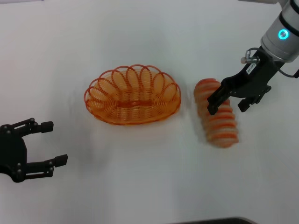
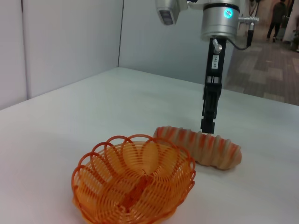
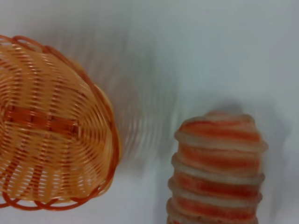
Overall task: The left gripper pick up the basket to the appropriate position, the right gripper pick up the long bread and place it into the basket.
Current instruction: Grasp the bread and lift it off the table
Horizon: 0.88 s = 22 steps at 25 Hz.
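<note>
**Bread not yet gripped, basket empty**

Head view: the basket (image 1: 133,95) sits mid-desk, empty; the left pincer (image 1: 49,143) waits open near the desk's near-left corner. The right pincer (image 1: 228,106) hangs open over the long bread (image 1: 218,119), lying right of the basket.

Left wrist view: the right pincer's fingertips meet the loaf's top.

Right wrist view: bread and basket lie apart.

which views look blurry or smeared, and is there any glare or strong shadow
Head view: the long bread looks slightly smeared beneath the right gripper, while the basket is crisp; lighting is flat with faint shadows. Left wrist view: sharp throughout, with soft shadows beneath basket and bread. Right wrist view: a streaky smear beside the basket rim, and the bread's edges are soft. No strong glare anywhere.
</note>
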Each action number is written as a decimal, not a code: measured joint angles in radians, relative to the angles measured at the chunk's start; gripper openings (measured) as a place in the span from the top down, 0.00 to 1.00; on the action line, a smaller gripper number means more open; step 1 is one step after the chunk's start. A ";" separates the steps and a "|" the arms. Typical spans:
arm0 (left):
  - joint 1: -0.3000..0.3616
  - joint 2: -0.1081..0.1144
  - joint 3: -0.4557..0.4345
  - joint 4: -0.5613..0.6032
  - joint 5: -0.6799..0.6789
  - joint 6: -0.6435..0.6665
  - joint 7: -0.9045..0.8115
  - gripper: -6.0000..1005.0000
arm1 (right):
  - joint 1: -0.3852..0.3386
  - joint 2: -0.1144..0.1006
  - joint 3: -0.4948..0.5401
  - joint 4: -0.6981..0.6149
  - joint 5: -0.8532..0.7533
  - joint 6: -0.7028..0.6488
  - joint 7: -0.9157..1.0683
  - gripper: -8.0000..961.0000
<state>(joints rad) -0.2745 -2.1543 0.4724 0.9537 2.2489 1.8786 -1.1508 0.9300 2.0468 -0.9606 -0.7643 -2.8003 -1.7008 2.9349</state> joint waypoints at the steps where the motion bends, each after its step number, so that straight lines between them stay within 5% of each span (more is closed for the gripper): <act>1: -0.001 -0.001 0.000 -0.001 0.001 -0.001 0.000 0.13 | 0.001 0.000 -0.008 0.005 -0.001 0.010 0.006 0.01; 11: 0.001 -0.003 -0.001 -0.012 -0.003 -0.009 0.002 0.13 | 0.026 0.026 -0.036 0.042 -0.018 0.072 0.023 0.02; 22: 0.001 -0.003 -0.004 -0.007 0.000 0.001 0.006 0.13 | 0.035 0.032 -0.045 0.077 -0.024 0.093 0.023 0.02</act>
<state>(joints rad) -0.2736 -2.1568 0.4681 0.9465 2.2487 1.8794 -1.1447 0.9648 2.0786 -1.0058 -0.6876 -2.8245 -1.6081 2.9577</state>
